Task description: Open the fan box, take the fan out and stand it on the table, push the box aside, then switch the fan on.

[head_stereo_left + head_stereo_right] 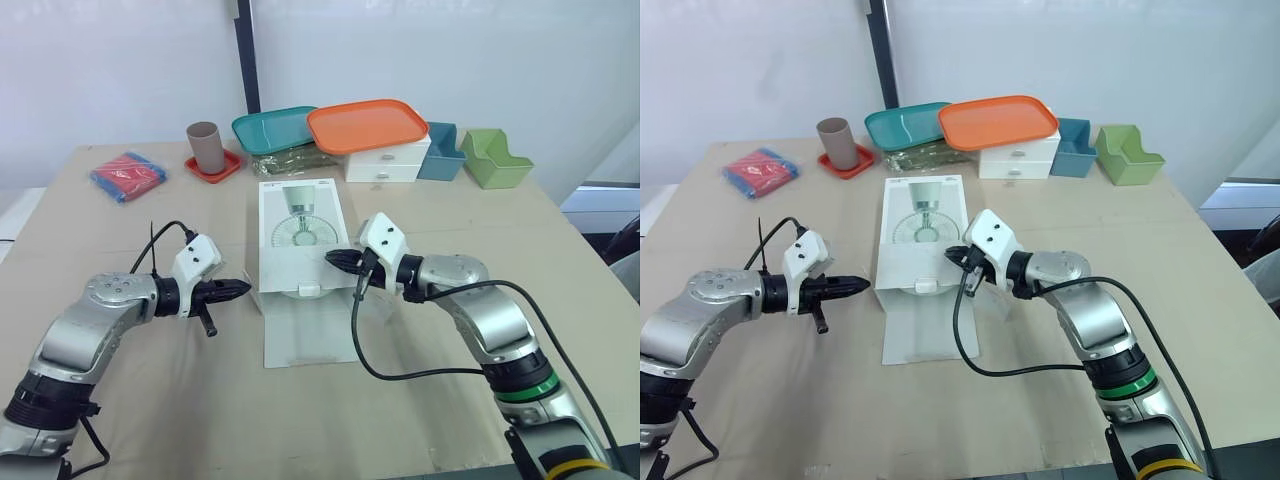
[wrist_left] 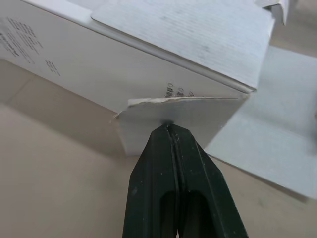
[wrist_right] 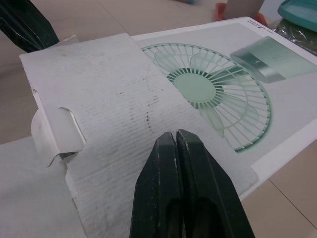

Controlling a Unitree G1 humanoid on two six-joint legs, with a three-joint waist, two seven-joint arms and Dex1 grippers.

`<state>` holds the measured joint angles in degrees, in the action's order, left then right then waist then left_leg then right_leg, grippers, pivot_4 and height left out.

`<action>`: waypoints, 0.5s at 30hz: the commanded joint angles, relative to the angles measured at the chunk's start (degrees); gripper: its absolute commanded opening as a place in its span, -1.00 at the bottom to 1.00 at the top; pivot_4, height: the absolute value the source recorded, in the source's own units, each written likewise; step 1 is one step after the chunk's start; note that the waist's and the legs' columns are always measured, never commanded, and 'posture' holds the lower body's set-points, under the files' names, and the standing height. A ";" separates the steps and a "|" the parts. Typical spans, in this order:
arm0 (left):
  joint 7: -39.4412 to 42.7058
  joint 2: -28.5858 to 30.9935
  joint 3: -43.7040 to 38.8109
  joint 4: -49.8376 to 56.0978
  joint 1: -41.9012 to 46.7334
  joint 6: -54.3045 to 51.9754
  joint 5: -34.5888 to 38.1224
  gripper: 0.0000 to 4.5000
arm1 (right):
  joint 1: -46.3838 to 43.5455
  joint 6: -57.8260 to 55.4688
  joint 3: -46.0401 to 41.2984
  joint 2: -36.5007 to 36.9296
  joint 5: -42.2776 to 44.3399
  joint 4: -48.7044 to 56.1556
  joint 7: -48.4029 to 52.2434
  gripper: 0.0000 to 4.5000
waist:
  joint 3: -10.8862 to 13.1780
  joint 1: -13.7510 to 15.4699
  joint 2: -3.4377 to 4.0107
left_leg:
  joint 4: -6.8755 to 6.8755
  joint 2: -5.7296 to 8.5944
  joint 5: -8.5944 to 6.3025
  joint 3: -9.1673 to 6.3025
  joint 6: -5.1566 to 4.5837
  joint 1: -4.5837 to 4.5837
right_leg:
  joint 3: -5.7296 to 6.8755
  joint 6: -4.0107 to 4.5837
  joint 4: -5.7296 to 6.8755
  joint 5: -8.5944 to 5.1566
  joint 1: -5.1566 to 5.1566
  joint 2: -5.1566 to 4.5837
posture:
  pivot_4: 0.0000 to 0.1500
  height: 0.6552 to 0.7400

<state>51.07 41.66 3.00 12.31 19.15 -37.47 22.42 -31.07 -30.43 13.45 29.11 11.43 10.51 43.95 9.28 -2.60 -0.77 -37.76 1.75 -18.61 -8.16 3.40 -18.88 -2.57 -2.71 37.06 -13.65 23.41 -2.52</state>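
Note:
The white fan box (image 1: pixel 300 235), printed with a green fan, lies flat mid-table. Its long end lid (image 1: pixel 310 335) is folded out on the table towards me, and an inner corrugated flap (image 3: pixel 109 99) covers the near end. At the box's near left corner sits my left gripper (image 1: pixel 243 288), shut, its tip (image 2: pixel 170 128) touching a small side flap (image 2: pixel 198 111). My right gripper (image 1: pixel 333 259) is shut at the near right corner, with its tip (image 3: pixel 176 134) over the inner flap. The fan itself is hidden inside.
Along the back stand a brown cup (image 1: pixel 207 147) on a red coaster, a teal tray (image 1: pixel 275 128), an orange tray (image 1: pixel 367 125) on a white drawer unit (image 1: pixel 387 160), a blue bin (image 1: pixel 441 152) and a green bin (image 1: pixel 495 158). A red-and-blue packet (image 1: pixel 128 175) lies back left.

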 commanded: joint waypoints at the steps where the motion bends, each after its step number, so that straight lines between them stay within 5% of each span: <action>1: -2.57 -1.80 -1.73 -0.04 0.18 1.31 -0.25 -1.00 | 0.76 -0.37 0.13 0.61 -0.40 0.39 0.79 -0.96 | 0.00 0.00 0.00 | 0.00 0.00 0.00 0.00 0.00 0.00 | 0.00 0.00 0.00 0.00 0.00 0.00 | 1.00 1.00; 15: -6.82 -10.08 -0.31 0.45 0.43 0.64 0.75 -1.00 | 1.59 -1.79 0.29 0.73 0.67 2.48 2.01 -0.96 | -0.01 0.26 -0.02 | 0.00 0.03 0.02 -0.04 0.04 -0.01 | 0.02 0.00 0.00 0.00 -0.02 -0.04 | 1.00 1.00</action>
<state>44.18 32.43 2.05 10.66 18.91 -37.36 22.41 -30.20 -31.39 12.71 29.80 11.62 11.62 44.86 9.27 -2.35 -0.79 -37.76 1.78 -18.59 -8.20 3.45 -18.89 -2.55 -2.71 37.05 -13.64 23.40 -2.56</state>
